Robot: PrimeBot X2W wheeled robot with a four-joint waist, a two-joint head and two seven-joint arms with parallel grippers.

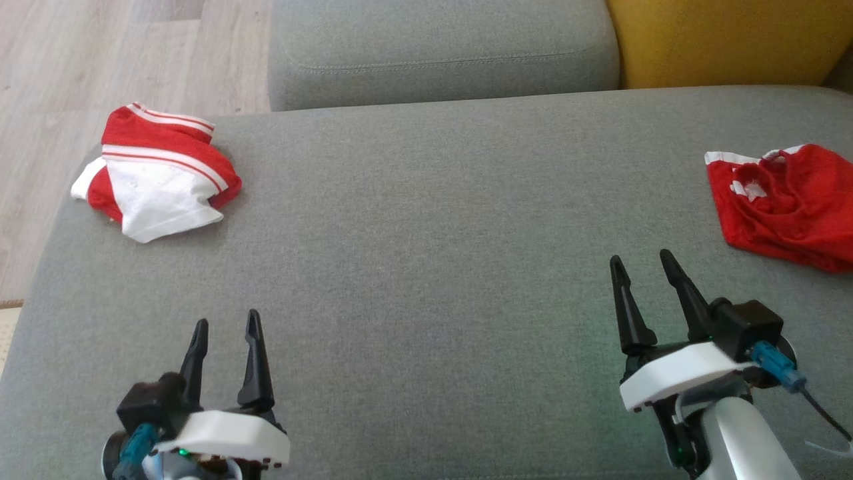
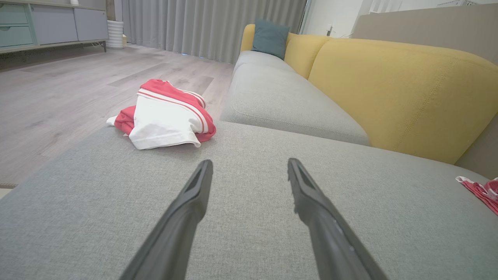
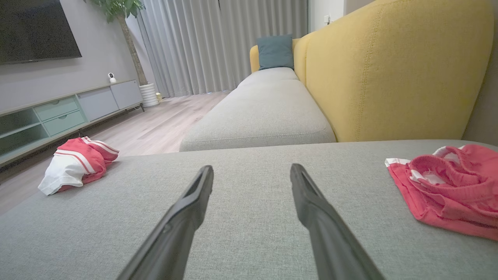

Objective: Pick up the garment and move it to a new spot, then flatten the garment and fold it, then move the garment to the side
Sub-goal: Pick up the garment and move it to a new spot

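The red garment (image 1: 786,207) lies folded at the cushion's (image 1: 433,267) right edge, seemingly already set aside, left gripper (image 1: 227,319) and right gripper (image 1: 641,257) hovering wide-jawed, empty.

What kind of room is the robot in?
Probably a home living room: a grey and yellow fabric sofa, a dark flat television on the wall, and a long low cabinet with drawers.
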